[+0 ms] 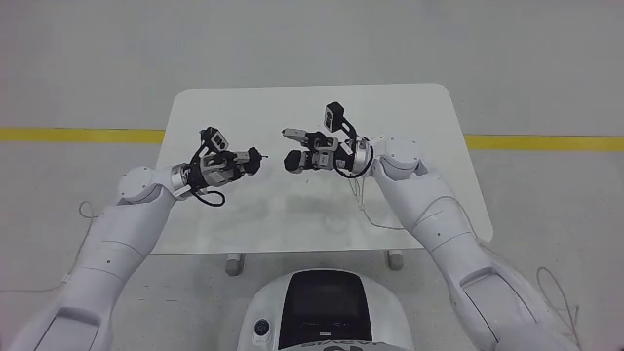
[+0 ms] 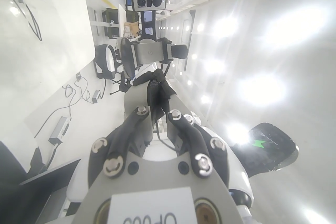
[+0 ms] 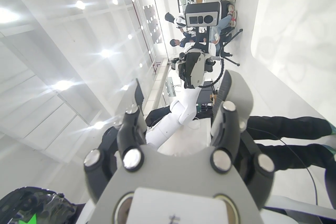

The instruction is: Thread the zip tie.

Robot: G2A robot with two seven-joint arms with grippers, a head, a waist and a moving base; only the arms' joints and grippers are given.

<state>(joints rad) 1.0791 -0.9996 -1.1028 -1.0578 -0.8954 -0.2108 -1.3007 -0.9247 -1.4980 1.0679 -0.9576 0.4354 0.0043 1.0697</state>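
Both arms hang above the white table [image 1: 409, 107], their grippers facing each other a short gap apart. My left gripper [image 1: 255, 156] [image 2: 157, 93] is shut; ragged black material covers its tips, and I cannot tell if anything thin is pinched there. My right gripper [image 1: 290, 148] [image 3: 183, 93] is open with nothing between its fingers [image 3: 139, 96], and it appears straight ahead as the right gripper [image 2: 155, 51] in the left wrist view. Thin black strips [image 2: 34, 22] that look like zip ties lie flat on the table, off to the side of both grippers.
The table's rounded edge [image 2: 92, 51] runs well away from the grippers. A thin cable [image 1: 366, 200] hangs from the right arm over the table. Power bricks and cords [image 2: 60, 128] lie on the floor beyond the edge.
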